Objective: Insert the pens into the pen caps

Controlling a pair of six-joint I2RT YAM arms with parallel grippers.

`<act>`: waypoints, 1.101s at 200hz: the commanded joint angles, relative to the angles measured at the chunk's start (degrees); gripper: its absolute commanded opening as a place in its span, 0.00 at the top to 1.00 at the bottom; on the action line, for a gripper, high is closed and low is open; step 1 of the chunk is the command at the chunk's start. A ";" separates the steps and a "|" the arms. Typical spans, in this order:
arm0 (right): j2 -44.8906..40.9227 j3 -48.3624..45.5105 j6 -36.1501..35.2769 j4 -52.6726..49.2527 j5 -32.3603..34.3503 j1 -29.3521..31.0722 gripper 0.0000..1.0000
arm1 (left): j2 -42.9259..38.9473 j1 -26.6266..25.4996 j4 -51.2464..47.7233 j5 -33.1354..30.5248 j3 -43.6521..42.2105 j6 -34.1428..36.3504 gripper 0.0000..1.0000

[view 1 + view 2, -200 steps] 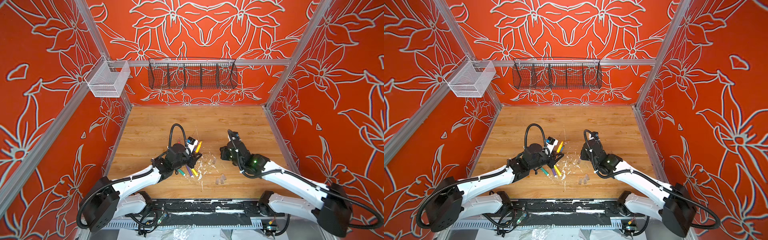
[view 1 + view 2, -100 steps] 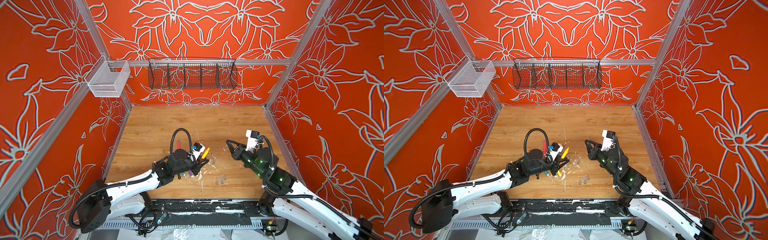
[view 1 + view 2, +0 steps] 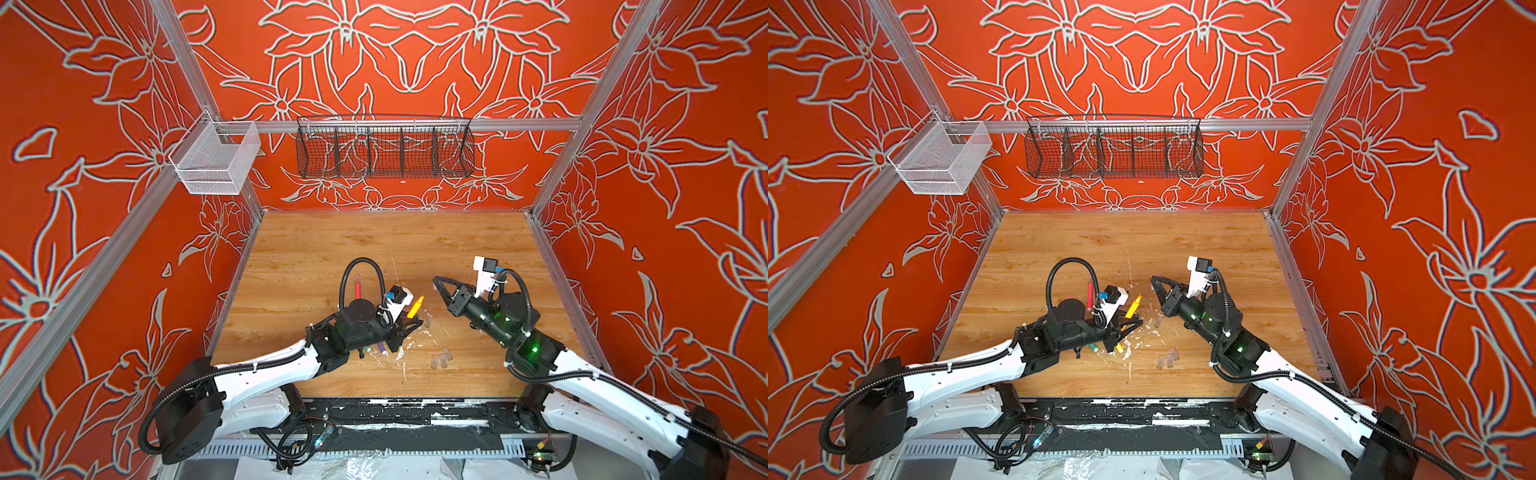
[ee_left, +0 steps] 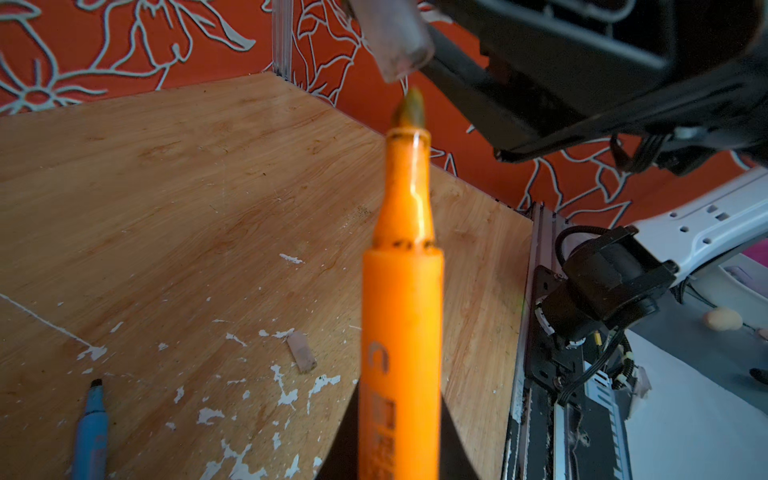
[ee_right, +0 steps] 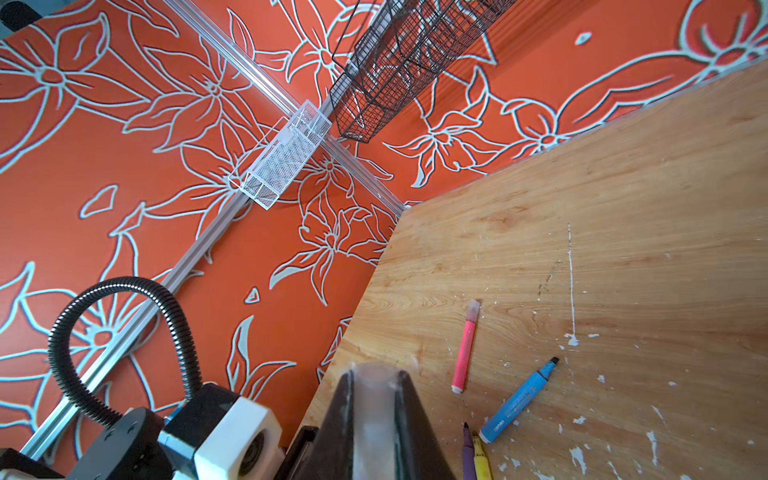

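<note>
My left gripper (image 3: 411, 324) (image 4: 400, 395) is shut on the orange pen (image 3: 415, 306) (image 4: 401, 291), whose bare tip points up and to the right. My right gripper (image 3: 436, 281) (image 5: 376, 374) is shut on a translucent pen cap (image 4: 395, 37) (image 5: 374, 399), held just beyond that tip with a small gap. The pink-red pen (image 5: 464, 349) lies on the table with a cap on its end. The blue pen (image 5: 517, 401), purple pen (image 5: 468, 453) and yellow pen (image 5: 482, 459) lie uncapped near the left gripper. A green pen (image 3: 1093, 347) shows under the left arm.
Loose pen caps (image 3: 440, 359) lie in a small cluster on the wooden table (image 3: 374, 249), another cap (image 3: 428, 322) lies nearer the left gripper. White flecks (image 4: 282, 386) dot the wood. A black wire basket (image 3: 384, 147) and a white mesh basket (image 3: 216, 160) hang on the walls.
The right arm has swung back and turned, bringing its gripper with the cap leftward toward the pen tip. The left gripper has lifted the orange pen and shifted it slightly right.
</note>
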 commanded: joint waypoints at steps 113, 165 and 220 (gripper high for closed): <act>3.12 -3.47 1.63 10.43 -0.53 1.46 1.00 | 3.90 -0.39 5.60 1.30 1.51 -3.61 1.00; 5.76 -5.19 2.98 16.72 -3.24 1.84 1.00 | 4.71 -0.38 6.46 1.57 1.65 -4.07 1.00; 7.16 -5.70 3.87 18.35 -3.54 2.36 1.00 | 5.99 -0.36 7.12 0.13 2.10 -5.08 1.00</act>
